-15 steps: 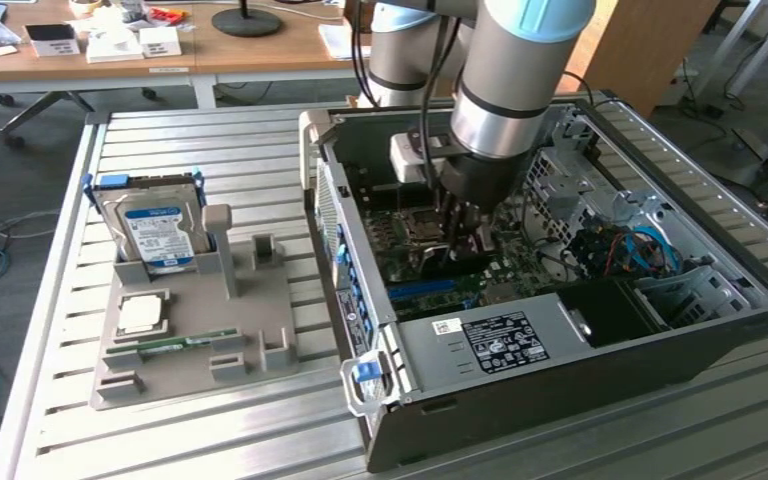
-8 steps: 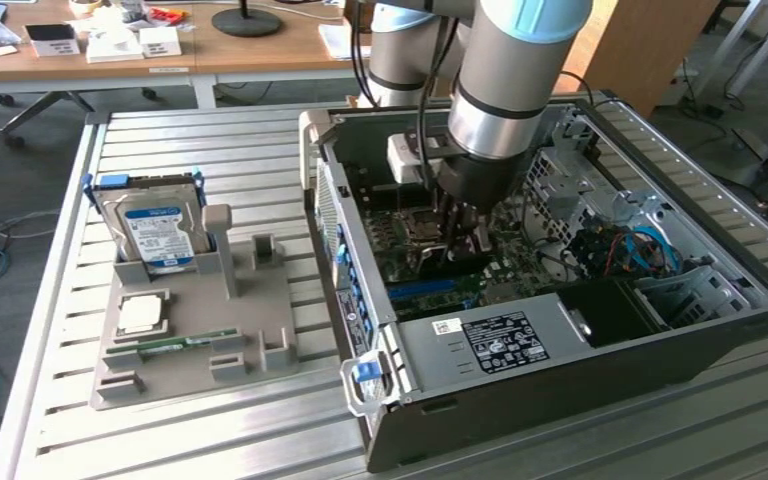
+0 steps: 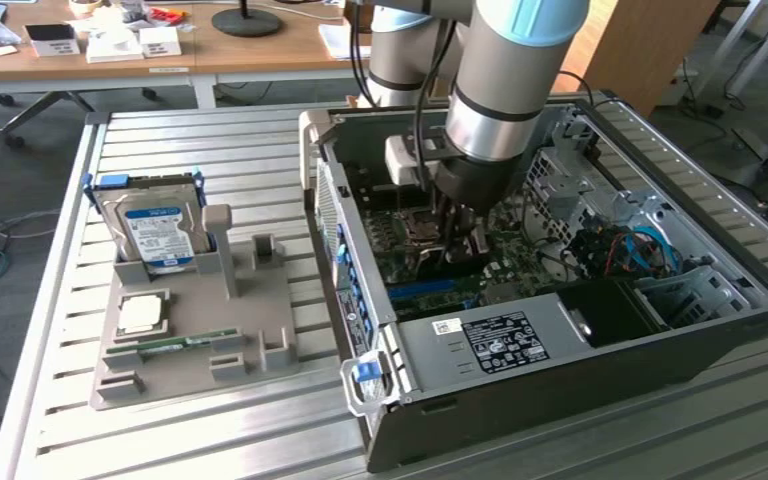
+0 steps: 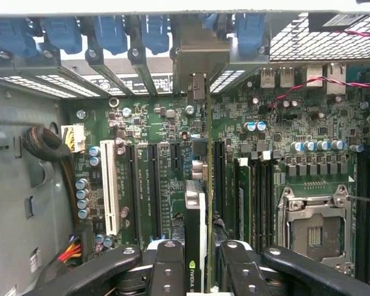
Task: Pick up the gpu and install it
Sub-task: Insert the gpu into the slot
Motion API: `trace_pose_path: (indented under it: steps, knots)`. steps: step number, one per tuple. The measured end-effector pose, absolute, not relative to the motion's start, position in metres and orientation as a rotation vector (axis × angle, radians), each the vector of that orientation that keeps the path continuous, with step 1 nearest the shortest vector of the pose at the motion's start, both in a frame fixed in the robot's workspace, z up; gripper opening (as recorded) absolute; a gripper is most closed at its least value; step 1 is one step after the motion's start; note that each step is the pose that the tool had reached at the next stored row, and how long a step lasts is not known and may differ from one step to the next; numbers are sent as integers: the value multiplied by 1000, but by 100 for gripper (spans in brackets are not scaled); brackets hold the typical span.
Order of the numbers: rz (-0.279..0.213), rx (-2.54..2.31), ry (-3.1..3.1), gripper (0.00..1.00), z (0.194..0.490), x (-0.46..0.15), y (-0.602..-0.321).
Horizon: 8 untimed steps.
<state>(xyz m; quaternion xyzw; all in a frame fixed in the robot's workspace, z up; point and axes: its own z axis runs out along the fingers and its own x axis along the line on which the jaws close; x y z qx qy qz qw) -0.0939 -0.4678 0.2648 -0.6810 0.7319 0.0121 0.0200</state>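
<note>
My gripper (image 3: 460, 232) reaches down into the open computer case (image 3: 704, 330), over the motherboard (image 3: 518, 270). In the wrist view the gripper (image 4: 200, 274) is shut on the gpu (image 4: 195, 222), which is seen edge-on, with a black finger (image 4: 169, 268) on either side of it. The card stands upright over the motherboard (image 4: 172, 123), in line with the black expansion slots (image 4: 153, 185). Its silvery bracket (image 4: 197, 58) sits against the case's rear slot openings. Whether its edge is in a slot is hidden.
A grey holder (image 3: 244, 345) beside the case carries a blue-labelled hard drive (image 3: 157, 232), a CPU (image 3: 140, 315) and a RAM stick (image 3: 177, 345). Inside the case are the power supply (image 3: 491, 340), the CPU socket (image 4: 314, 231), a white slot (image 4: 111, 185) and blue slot latches (image 4: 111, 31).
</note>
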Motion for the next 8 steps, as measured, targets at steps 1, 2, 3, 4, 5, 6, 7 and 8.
trace_pose_path:
  steps: [1,2,3,4,5,6,7,8]
  knots:
    - [37,-2110,2272,27,264,-94,-468]
    - [37,-2108,2275,27,264,-94,-468]
    - [37,-2107,2276,27,264,-94,-468]
    - [37,-2107,2276,27,264,-94,-468]
    - [37,-2107,2276,27,264,-94,-468]
    - [37,-2107,2276,27,264,-94,-468]
    - [37,-2105,2278,27,263,-94,-468]
    - [37,-2100,2283,27,263,-94,-468]
